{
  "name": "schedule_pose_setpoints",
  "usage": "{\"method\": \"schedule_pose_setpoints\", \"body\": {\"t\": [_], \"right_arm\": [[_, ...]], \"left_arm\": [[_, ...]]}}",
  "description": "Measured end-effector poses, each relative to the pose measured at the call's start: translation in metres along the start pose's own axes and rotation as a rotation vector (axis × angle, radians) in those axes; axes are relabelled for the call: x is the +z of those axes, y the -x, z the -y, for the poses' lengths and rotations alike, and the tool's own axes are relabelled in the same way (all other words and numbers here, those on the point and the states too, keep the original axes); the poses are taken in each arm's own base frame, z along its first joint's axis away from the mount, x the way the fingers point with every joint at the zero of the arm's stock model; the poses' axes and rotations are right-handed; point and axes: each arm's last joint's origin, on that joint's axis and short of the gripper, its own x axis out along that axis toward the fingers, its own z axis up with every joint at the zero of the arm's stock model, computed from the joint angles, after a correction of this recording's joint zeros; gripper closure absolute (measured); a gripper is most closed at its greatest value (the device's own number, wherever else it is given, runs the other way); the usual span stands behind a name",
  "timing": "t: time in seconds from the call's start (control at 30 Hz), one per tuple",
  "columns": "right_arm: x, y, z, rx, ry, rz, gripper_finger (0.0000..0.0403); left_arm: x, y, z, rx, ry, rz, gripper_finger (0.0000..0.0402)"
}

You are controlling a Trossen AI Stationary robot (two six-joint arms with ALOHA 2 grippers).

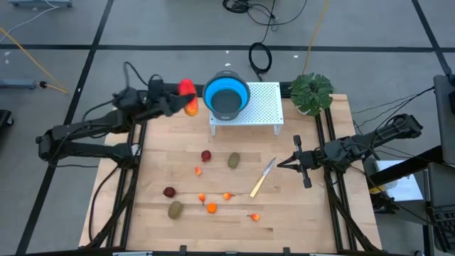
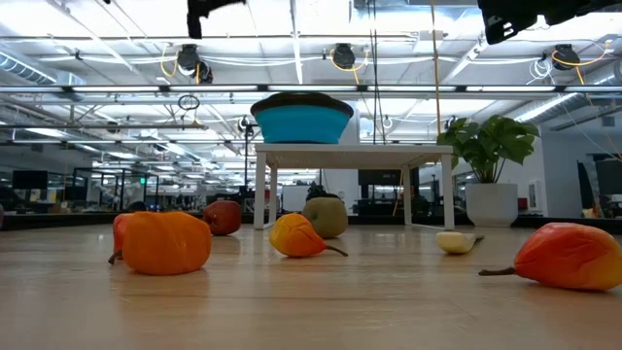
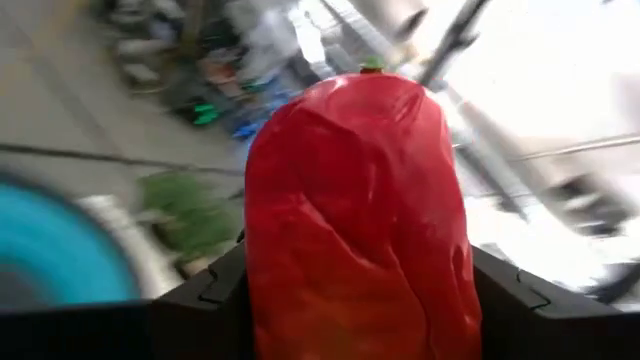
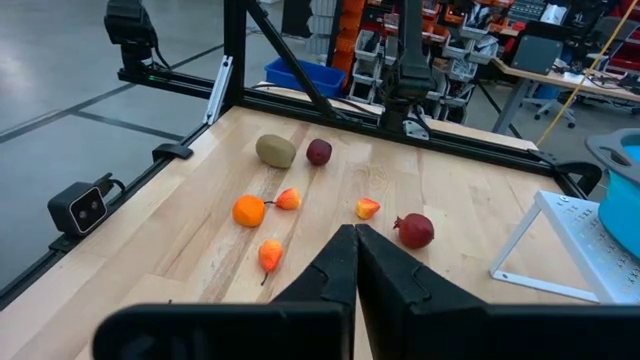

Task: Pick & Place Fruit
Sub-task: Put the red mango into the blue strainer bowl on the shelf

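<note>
The oblong red-yellow fruit point(image 1: 188, 96), glossy and creased, sits clamped in the left claw point(image 1: 179, 99) above the wooden surface point(image 1: 156, 156), beside the blue round bowl point(image 1: 227, 94) atop the white perforated stand point(image 1: 264, 107). The right claw point(image 1: 282, 164) is together near the yellow-handled knife point(image 1: 261, 178).

Left hand point(image 1: 186, 98) raised, seemingly gripping; right hand point(image 1: 283, 164) closed.

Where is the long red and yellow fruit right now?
The long red-yellow fruit is off the table, held in the left gripper at the back left in the high view, just beside the blue bowl on the white stand.
</note>
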Motion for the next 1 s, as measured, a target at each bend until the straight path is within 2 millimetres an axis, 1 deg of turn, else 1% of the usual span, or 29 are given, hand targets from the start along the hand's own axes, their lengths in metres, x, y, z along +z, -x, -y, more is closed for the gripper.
{"method": "schedule_pose_setpoints", "body": {"t": [0.1,0.17,0.3,0.37,0.5,0.67,0.83,1.0], "right_arm": [[0.000,0.000,0.000,0.000,0.000,0.000,0.0403],[0.000,0.000,0.000,-0.002,-0.001,0.000,0.0403],[0.000,0.000,0.000,-0.004,0.000,0.000,0.0403],[0.000,0.000,0.000,-0.004,0.000,0.000,0.0403],[0.000,0.000,0.000,-0.012,-0.001,-0.001,0.0403],[0.000,0.000,0.002,-0.056,-0.001,-0.005,0.0403],[0.000,0.000,0.002,-0.053,-0.001,-0.005,0.0403],[0.000,0.000,0.002,-0.053,-0.001,-0.005,0.0403]], "left_arm": [[0.000,-0.015,0.005,0.024,-0.075,0.002,0.0184],[-0.001,-0.026,0.005,0.048,-0.123,-0.022,0.0178],[0.001,-0.052,0.005,0.161,-0.220,-0.081,0.0158],[0.002,-0.064,0.005,0.236,-0.271,-0.110,0.0156],[0.003,-0.091,0.003,0.348,-0.365,-0.177,0.0162],[0.007,-0.119,0.006,0.400,-0.476,-0.244,0.0167],[0.000,-0.141,-0.003,0.478,-0.573,-0.347,0.0160],[-0.010,-0.154,-0.018,0.550,-0.656,-0.422,0.0159]]}}
